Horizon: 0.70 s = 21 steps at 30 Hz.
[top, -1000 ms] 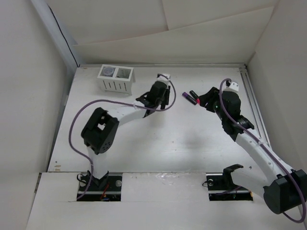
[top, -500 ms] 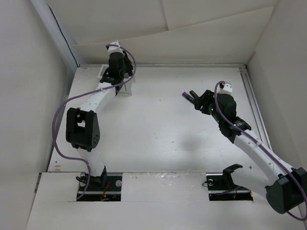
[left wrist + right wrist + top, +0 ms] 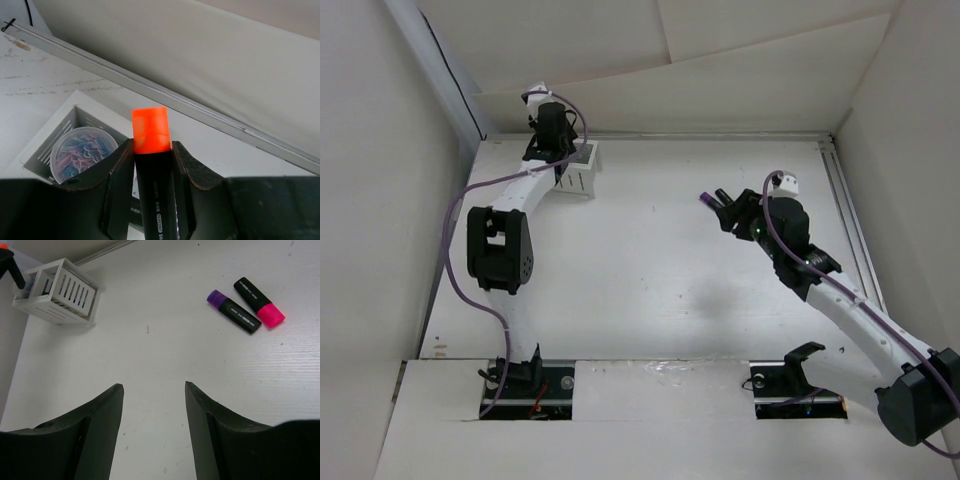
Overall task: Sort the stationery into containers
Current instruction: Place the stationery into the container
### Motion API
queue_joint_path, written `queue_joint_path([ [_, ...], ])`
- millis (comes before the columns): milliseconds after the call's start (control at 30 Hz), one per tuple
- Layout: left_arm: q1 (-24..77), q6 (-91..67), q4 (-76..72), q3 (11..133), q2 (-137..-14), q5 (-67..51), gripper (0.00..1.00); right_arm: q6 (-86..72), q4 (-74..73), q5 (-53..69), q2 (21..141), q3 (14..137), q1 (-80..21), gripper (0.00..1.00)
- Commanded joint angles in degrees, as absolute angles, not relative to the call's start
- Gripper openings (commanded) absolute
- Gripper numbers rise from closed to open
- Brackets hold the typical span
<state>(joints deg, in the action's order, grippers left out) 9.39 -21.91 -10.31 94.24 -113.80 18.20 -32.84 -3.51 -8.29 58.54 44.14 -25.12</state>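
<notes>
Across the white tabletop (image 3: 650, 290) the two arms are split between jobs. The left arm (image 3: 500, 250) reaches to the far left corner, over the small white slotted plastic organiser (image 3: 65, 292). The right arm (image 3: 850, 310) hangs over the middle right.

The left jaws are clamped on a black highlighter with an orange cap (image 3: 149, 129). Its cap end sticks out past the tips, just above the organiser and not yet inside it. One compartment holds a round clear tub of blue and pink clips (image 3: 82, 152); the other is hidden behind the jaws in the wrist view.

The right jaws stand apart with nothing between them. They are short of a purple-capped black highlighter (image 3: 232, 311) and a pink-capped black highlighter (image 3: 260, 303), which lie side by side on the tabletop.

The step in hand, I judge, is dropping off the orange one. The next move calls for lining it up over the free compartment, clear of the tub and the dividing wall, then lowering it and parting the jaws. The right jaws would need to advance onto one of the pair and close across its barrel without nudging its neighbour.
</notes>
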Motion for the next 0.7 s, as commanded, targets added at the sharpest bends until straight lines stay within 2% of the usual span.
queue_joint_path([
  [0, 9.6, -21.0, -12.3, 98.9, -113.3, 22.0, 0.24, -32.7, -0.4, -7.7, 57.3, 44.9, -26.1, 0.59],
  [300, 13.4, -12.0, -11.8, 106.9, -119.1, 29.6, 0.26, -32.7, -0.4, -8.3, 57.3, 44.9, -26.6, 0.59],
  [667, 18.3, -2.2, -17.5, 107.4, -123.7, 37.5, 0.26, -32.7, -0.4, -8.8, 56.8, 44.9, -26.6, 0.59],
])
